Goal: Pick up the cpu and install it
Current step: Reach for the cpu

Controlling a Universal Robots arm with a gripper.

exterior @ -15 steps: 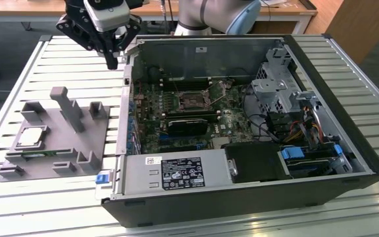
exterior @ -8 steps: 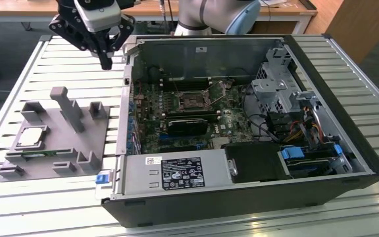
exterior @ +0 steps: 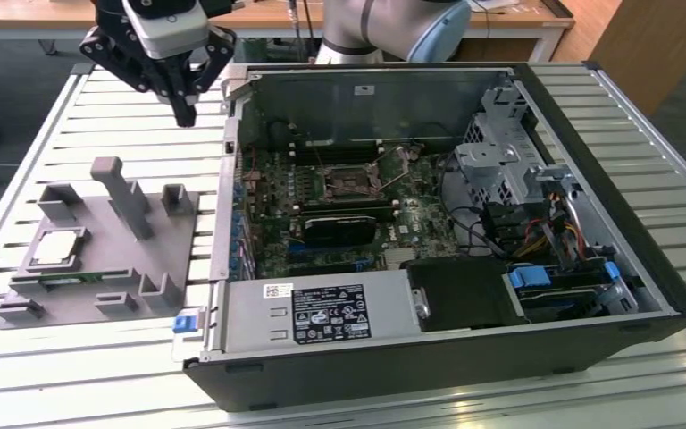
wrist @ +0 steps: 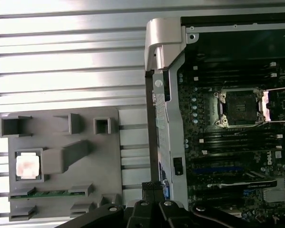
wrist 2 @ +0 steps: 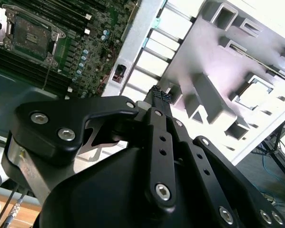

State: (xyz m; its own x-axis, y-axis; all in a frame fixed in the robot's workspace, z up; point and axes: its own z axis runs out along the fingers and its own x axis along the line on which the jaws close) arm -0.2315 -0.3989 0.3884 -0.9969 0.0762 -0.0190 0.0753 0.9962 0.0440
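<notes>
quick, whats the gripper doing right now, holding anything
gripper: closed, jaws together, holding nothing; the cpu lies in the grey holder, apart from it.

The end effector [exterior: 185,114] is built of matte black linkage plates fastened with silver hex-socket screws [wrist 2: 162,191]. Behind it a white wrist housing [exterior: 164,22] is seen, with what may be thin cables [wrist 2: 11,209]. Further back, the silver-grey arm joint [exterior: 373,27] is fitted with a pale blue cap [exterior: 448,34].

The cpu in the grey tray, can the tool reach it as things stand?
Probably yes: the cpu lies uncovered in the grey tray, and the tool, shut and empty, hangs above the table with nothing between them.
</notes>
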